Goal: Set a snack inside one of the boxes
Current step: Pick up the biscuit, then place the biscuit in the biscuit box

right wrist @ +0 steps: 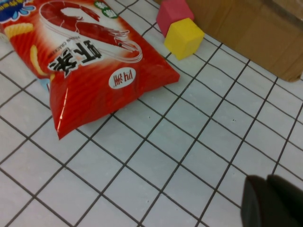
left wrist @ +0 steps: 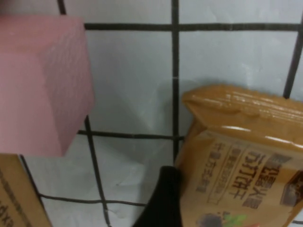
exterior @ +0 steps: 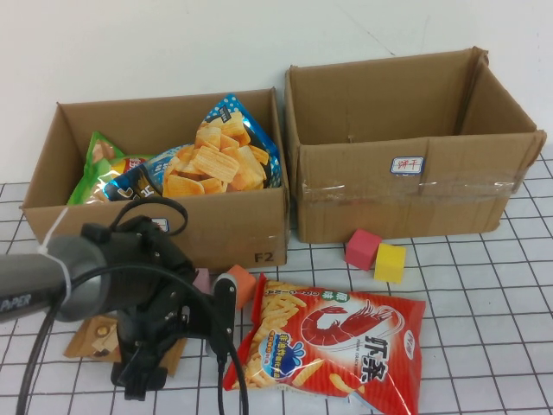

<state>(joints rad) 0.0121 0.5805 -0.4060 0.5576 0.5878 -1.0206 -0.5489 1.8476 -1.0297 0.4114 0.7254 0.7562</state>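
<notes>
Snack packet [left wrist: 246,156], small, brown, flat on the table, lies just under the wide-open left gripper [exterior: 143,367]; light, crinkly, probably slippery, best pinched across its middle. Right gripper [right wrist: 272,201] closed, away.

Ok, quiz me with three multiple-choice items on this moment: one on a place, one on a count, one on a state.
1. Where is the red snack bag?
A. in the left box
B. on the table in front of the boxes
C. in the right box

2. How many cardboard boxes are there?
A. one
B. two
C. three

3. How is the left claw?
A. open over the small brown packet
B. shut on the red bag
C. inside a box

Answers: 1 B, it lies flat on the grid table. 2 B, the left box holds snacks and the right box shows none. 3 A, it hangs open by the packet; the right claw is shut, apart.
</notes>
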